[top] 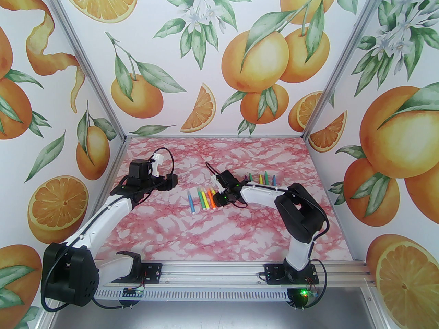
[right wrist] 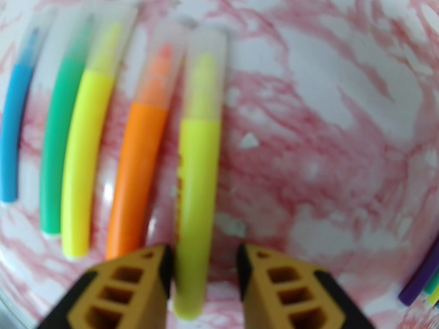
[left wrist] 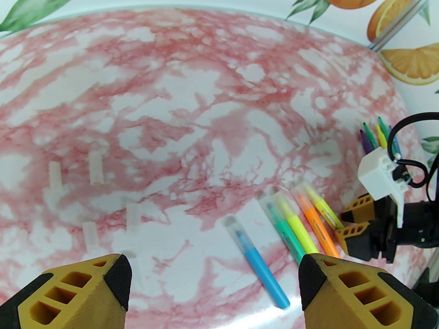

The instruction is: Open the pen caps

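We judge it half done: five bare pens [top: 261,178] lie aside, five capped pens [right wrist: 85,156] are left. The right gripper [right wrist: 204,255] stands apart astride the lime pen [right wrist: 199,170]; the left gripper [left wrist: 214,269] is apart, empty.

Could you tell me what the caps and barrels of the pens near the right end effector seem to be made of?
The caps look like clear, slightly frosted plastic: the coloured tips show through them. The barrels look like smooth opaque plastic in bright colours; blur leaves their finish uncertain.
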You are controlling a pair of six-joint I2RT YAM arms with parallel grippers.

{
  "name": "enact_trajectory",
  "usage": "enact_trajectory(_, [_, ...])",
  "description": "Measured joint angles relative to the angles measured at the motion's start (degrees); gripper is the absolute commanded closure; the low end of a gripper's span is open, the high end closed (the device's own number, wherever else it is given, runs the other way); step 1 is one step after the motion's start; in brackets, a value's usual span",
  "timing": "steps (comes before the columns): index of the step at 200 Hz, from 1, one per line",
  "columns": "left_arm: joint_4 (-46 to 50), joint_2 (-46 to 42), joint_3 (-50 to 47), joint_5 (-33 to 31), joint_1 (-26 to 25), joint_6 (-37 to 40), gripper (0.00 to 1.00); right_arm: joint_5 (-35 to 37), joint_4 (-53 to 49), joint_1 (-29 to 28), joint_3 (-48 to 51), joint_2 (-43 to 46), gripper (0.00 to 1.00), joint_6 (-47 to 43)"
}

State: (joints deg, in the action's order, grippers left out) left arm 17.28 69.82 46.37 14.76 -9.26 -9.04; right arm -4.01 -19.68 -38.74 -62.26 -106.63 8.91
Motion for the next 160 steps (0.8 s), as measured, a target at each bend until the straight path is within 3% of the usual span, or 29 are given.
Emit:
enact_trajectory(91, [0.0, 0.0, -0.1, -0.3, 0.0, 0.0, 0.16, 2.2, -1.3, -0.3, -0.8, -0.5, 0.68, -0.5])
enact_trajectory(160, [0.0, 0.0, -0.1, -0.2, 0.0, -0.2, 0.16, 4.8, -2.8, -1.2, -2.4, -1.3, 0.87, -0.4])
